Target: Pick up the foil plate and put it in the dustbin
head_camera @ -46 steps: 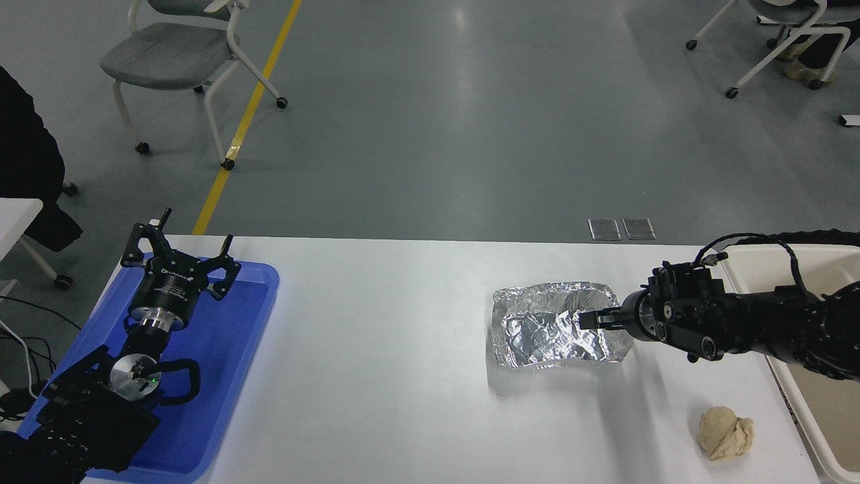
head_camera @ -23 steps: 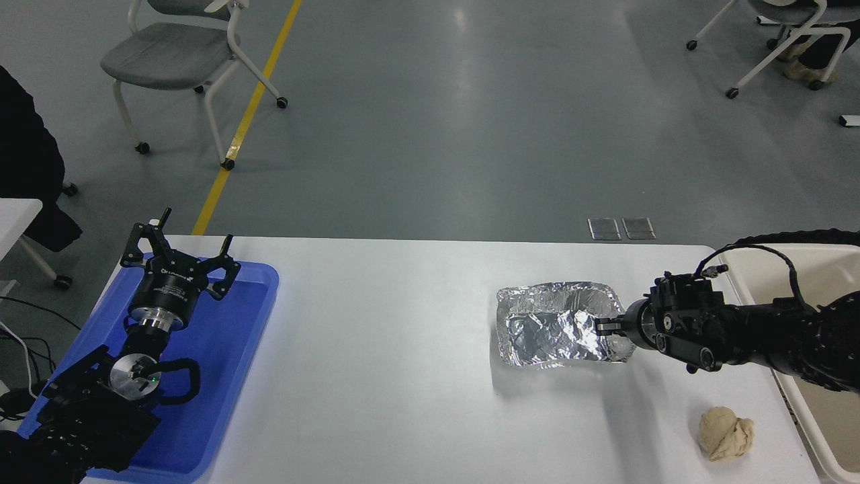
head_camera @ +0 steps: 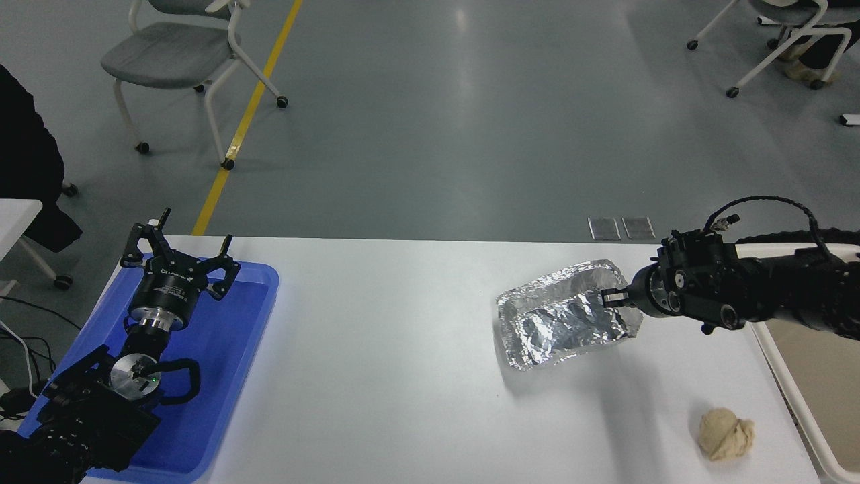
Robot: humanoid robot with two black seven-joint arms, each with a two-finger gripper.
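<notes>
The foil plate (head_camera: 561,319) is a shiny, wrinkled silver tray at the table's right middle. Its right end is raised and tilted; its left end is low, close to the table. My right gripper (head_camera: 613,298) is shut on the plate's right wall and reaches in from the right edge. The dustbin (head_camera: 799,396) is a cream bin at the table's right edge, partly hidden behind my right arm. My left gripper (head_camera: 180,259) is parked, open and empty, over a blue tray at the lower left.
A beige wadded paper lump (head_camera: 725,433) lies near the front right of the white table (head_camera: 390,363). The shallow blue tray (head_camera: 228,349) sits at the left. Chairs stand on the floor beyond the table.
My right gripper has drawn back to the right and risen with the foil plate's right wall in it. The plate's right end is now lifted and tilted. The left arm has not moved.
</notes>
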